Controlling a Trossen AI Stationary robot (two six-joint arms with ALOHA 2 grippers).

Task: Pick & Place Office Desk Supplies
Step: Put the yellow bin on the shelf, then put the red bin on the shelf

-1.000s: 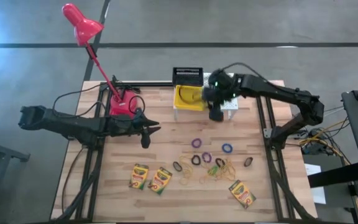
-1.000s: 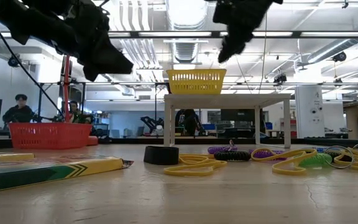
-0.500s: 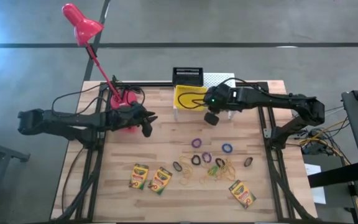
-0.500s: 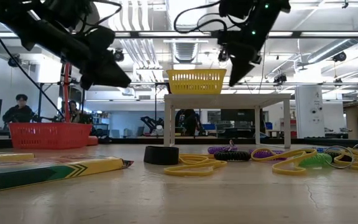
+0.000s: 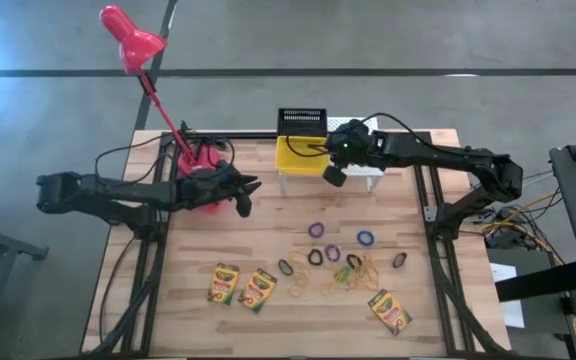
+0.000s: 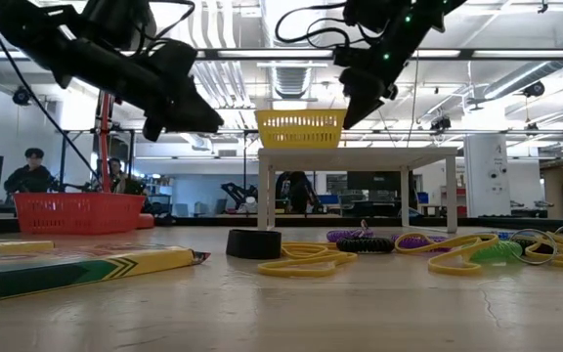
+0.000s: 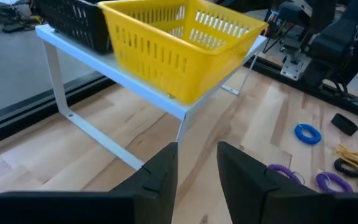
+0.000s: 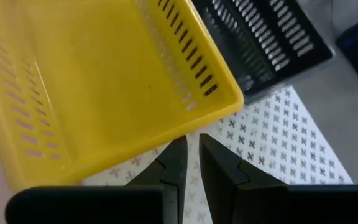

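Observation:
The yellow slotted basket (image 5: 294, 153) (image 8: 104, 81) stands on the white riser (image 5: 370, 170), with the black basket (image 5: 302, 122) behind it. My right gripper (image 5: 334, 177) (image 8: 192, 143) is shut, at the yellow basket's right side. My left gripper (image 5: 244, 207) (image 7: 197, 149) hangs part open and holds nothing above the table, left of the riser. Three crayon boxes (image 5: 225, 283) (image 5: 259, 290) (image 5: 390, 312), tan rubber bands (image 5: 353, 270) and small rings (image 5: 316, 229) lie flat on the table. The pink-red basket (image 6: 76, 212) sits on the table at the left. My right gripper's shut fingertips (image 8: 178, 149) are against the lower edge of the yellow basket's right side wall (image 8: 166, 134), near a corner. They come slanting down from the table's right. The basket stands flat on the riser.
The red desk lamp (image 5: 133, 40) rises from its base behind my left arm. The riser's legs (image 6: 262, 191) stand on the far middle of the table. Bare wood lies between the riser and the rings and along the near left.
My right gripper has moved a little toward the table's far side and down to the yellow basket's side. The basket has slid a little toward the table's left on the riser. My left gripper has edged toward the table's far side.

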